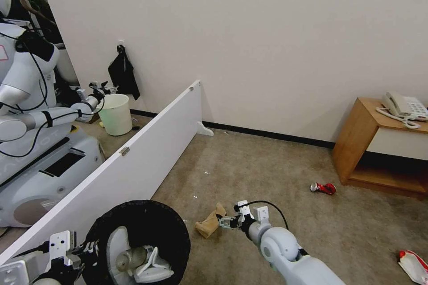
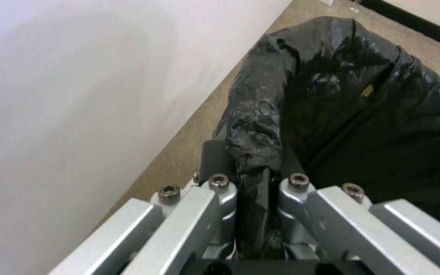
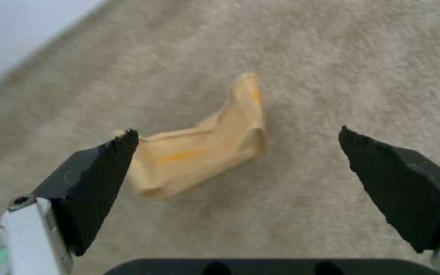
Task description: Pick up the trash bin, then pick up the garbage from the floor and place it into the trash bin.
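Note:
The trash bin (image 1: 176, 222), lined with a black bag, hangs at the lower left, and my left gripper (image 1: 91, 247) is shut on its rim. In the left wrist view the fingers (image 2: 220, 187) pinch the crinkly bag over the bin's edge (image 2: 261, 114). White slippers (image 1: 151, 267) lie inside the bin. My right gripper (image 1: 225, 221) is open, low over the floor (image 1: 267, 164), right beside a crumpled brown paper bag (image 1: 208, 225). In the right wrist view the bag (image 3: 204, 152) sits between the spread pads (image 3: 97, 179), nearer one of them. A crushed red can (image 1: 324, 188) and a red-white packet (image 1: 412, 265) lie farther right.
A long white board (image 1: 147, 151) stands on edge along the left. Beyond it are another robot and a pale unlined bin (image 1: 115, 113). A wooden bedside unit (image 1: 379, 142) with a telephone stands at the right wall. Open carpet lies between them.

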{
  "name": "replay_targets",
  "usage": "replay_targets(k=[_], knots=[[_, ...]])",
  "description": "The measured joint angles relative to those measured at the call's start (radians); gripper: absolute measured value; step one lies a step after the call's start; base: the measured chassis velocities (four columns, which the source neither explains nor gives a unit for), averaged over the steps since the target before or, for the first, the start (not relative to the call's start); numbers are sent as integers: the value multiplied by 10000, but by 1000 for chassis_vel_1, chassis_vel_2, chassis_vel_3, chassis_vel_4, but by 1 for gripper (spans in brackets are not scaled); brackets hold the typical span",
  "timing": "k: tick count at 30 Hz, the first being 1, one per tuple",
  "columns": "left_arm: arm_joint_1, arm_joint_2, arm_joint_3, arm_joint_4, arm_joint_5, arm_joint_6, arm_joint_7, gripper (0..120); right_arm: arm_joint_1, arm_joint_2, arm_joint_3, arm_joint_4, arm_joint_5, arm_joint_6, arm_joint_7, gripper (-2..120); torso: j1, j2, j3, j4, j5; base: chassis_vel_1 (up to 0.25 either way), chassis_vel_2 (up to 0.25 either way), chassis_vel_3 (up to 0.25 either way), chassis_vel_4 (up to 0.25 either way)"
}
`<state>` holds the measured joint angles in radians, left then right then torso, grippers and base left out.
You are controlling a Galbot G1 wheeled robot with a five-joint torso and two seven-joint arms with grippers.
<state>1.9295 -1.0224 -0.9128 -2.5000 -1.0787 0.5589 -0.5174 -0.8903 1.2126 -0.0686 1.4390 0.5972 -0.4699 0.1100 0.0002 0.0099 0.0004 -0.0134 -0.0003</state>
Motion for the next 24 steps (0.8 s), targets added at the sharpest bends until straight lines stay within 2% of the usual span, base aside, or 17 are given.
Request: replay_targets(k=[14,16,24], knots=[[-21,4,-4,0,-6,-5,0,4,1476,1284,4,-2811,-1312,656,-472,100,0,0,0,1,0,0,0,0,0],[-5,-3,-26,0,-5,-5,1,4,1982,1658,-101,-3683,-1689,816,-623,100,0,0,0,2,2,0,0,0,0],[15,-13,-63,0,-15,-6,1,4,2399,1960,-133,-4482,-2026,881,-686,100,1,-1,0,3,2,0,0,0,0]])
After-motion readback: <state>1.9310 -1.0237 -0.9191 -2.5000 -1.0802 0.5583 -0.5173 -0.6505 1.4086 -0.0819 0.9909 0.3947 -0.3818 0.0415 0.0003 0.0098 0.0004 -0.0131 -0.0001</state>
